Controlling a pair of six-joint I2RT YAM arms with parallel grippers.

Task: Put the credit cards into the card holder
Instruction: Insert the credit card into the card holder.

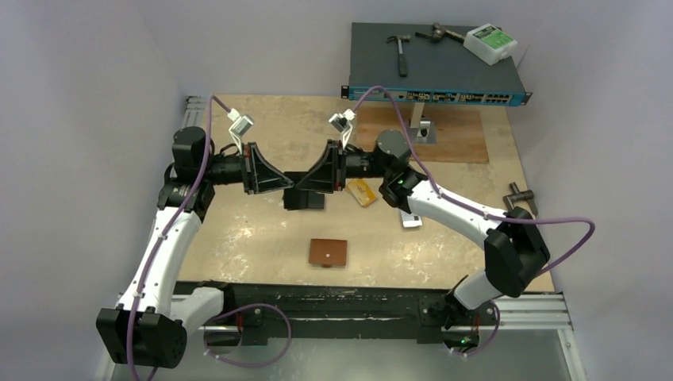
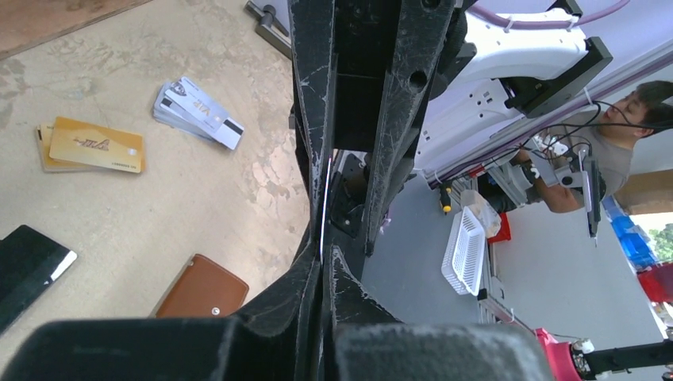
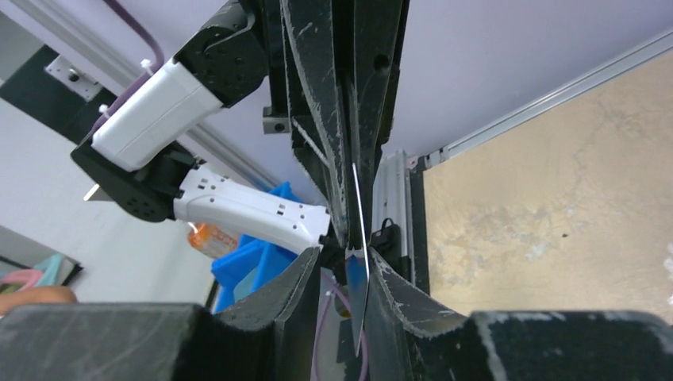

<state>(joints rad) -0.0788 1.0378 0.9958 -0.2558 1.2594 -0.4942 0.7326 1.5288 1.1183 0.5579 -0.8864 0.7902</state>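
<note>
Handover in mid-air at the centre of the top view. The left end effector [image 2: 321, 266] pinches a black card [image 1: 305, 198] and the right end effector [image 3: 353, 262] is slightly spread around it. The card holder [image 1: 328, 252] lies closed on the table [image 1: 262, 238], lower centre, and probably needs opening next.

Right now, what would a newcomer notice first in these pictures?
Mid-air over the table the pincers meet tip to tip: the left pincer shut on a card, the right pincer open around it. Toward the near edge, the brown holder lies closed; gold cards and silver cards lie to the right.
</note>
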